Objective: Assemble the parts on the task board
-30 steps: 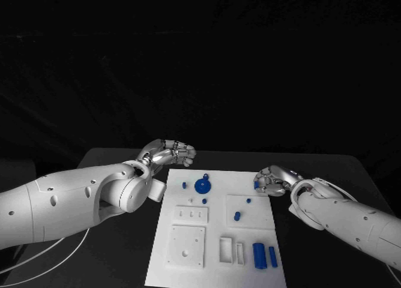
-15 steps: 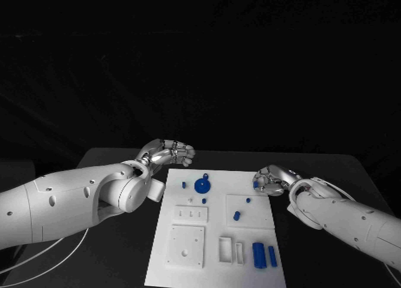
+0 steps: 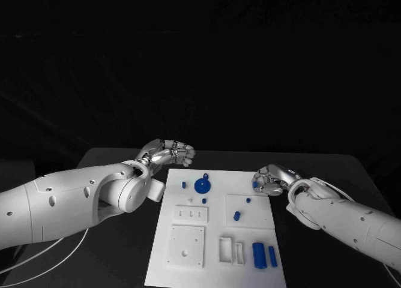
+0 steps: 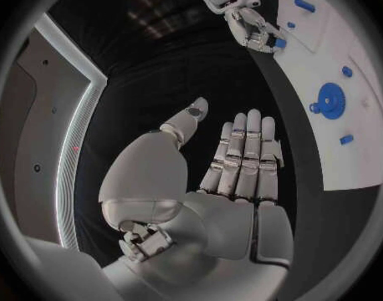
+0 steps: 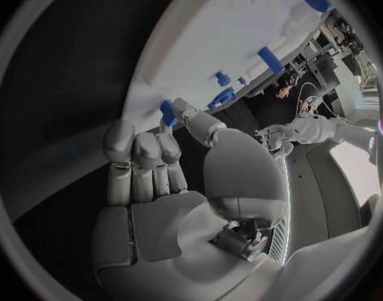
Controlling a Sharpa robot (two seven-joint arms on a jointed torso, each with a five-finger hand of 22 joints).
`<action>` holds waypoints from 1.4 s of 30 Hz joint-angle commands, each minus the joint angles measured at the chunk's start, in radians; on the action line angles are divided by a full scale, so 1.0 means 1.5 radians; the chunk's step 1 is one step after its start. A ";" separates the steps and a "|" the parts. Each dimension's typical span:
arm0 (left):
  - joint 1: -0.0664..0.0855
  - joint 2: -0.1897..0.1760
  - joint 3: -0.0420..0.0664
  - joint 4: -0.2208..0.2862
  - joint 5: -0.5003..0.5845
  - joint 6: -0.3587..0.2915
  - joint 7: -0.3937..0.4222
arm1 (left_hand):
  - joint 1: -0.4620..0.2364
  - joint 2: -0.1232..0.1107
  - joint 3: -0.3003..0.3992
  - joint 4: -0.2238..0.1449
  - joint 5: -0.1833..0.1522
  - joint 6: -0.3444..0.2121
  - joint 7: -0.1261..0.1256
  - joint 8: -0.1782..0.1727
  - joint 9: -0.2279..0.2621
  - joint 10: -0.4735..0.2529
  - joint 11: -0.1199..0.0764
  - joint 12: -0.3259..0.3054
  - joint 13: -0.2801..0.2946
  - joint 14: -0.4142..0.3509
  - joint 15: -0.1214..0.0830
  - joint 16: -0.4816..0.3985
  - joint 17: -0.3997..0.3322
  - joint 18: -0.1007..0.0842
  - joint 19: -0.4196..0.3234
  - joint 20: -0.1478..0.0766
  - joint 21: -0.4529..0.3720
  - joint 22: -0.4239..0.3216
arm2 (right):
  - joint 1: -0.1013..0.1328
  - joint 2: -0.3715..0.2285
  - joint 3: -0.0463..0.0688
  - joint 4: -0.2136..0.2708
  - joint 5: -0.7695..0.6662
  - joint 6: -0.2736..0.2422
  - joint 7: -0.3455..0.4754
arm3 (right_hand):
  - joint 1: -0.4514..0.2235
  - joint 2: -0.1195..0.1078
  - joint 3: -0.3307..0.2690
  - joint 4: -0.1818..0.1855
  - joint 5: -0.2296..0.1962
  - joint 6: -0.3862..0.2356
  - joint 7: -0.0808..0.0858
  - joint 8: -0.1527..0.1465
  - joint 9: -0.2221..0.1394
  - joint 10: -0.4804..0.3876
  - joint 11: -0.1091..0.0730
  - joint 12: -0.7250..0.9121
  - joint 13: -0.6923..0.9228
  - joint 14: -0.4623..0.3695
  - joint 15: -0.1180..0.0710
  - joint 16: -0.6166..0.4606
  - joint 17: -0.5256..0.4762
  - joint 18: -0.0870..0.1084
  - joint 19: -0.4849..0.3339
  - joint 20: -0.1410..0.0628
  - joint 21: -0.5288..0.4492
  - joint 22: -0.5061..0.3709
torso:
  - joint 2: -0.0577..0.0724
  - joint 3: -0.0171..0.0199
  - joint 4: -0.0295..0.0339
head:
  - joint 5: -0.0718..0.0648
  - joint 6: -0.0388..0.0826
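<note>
The white task board lies in the middle of the black table. On it stand a blue gear, a small blue peg and two blue blocks near the front. My right hand rests at the board's far right edge, and its thumb and fingers pinch a small blue part; the same small blue part shows at those fingertips in the left wrist view. My left hand hovers off the board's far left corner; the left hand has straight fingers, thumb apart, and holds nothing.
White raised plates with slots and holes cover the board's near half. Another small blue piece stands left of the gear. Bare black table runs on both sides of the board. A white cable hangs under the left arm.
My right hand and forearm have crept slightly toward the board's edge. The left arm and the parts on the board have not moved.
</note>
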 commanded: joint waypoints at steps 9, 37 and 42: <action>0.001 0.002 0.001 0.000 -0.041 0.022 -0.029 | -0.033 0.004 -0.007 0.016 0.001 0.034 -0.012 0.015 0.003 0.051 -0.023 0.018 0.011 0.038 -0.019 0.018 0.016 0.013 0.026 -0.015 0.016 0.015 | 0.013 -0.015 0.000 0.042 -0.055 -0.036 -0.035 | -0.011 -0.003 0.003 0.001 -0.001 0.029 0.017 0.005 0.013 0.008 -0.007 0.009 0.008 0.001 -0.006 -0.002 0.002 0.066 0.003 -0.006 0.004 0.010 | -0.001 0.0003 -0.0012 | 0.002 0.003; 0.000 0.065 -0.007 -0.038 -0.152 0.081 -0.278 | -0.150 -0.025 -0.037 0.104 0.000 0.067 -0.028 0.003 -0.014 0.145 -0.077 0.095 0.114 0.115 -0.096 0.185 0.130 0.005 0.104 -0.093 0.153 0.016 | 0.075 -0.058 0.001 0.317 -0.208 0.013 -0.153 | -0.016 -0.019 0.008 0.010 -0.001 0.033 0.014 0.006 0.017 0.015 -0.011 0.013 0.014 0.001 -0.010 -0.001 0.005 0.066 0.010 -0.014 0.005 0.008 | -0.032 0.0026 -0.0156 | 0.013 0.004; 0.000 0.070 -0.013 -0.037 -0.176 0.102 -0.291 | -0.159 -0.024 -0.031 0.118 0.000 0.070 -0.025 0.003 -0.014 0.119 -0.070 0.085 0.120 0.092 -0.086 0.178 0.125 0.002 0.080 -0.085 0.149 0.014 | 0.075 -0.040 0.001 0.326 -0.214 0.014 -0.159 | -0.016 -0.019 0.009 0.011 -0.001 0.034 0.013 0.006 0.017 0.014 -0.011 0.012 0.013 0.001 -0.011 -0.001 0.005 0.066 0.011 -0.014 0.005 0.007 | -0.037 0.0030 -0.0169 | 0.012 0.001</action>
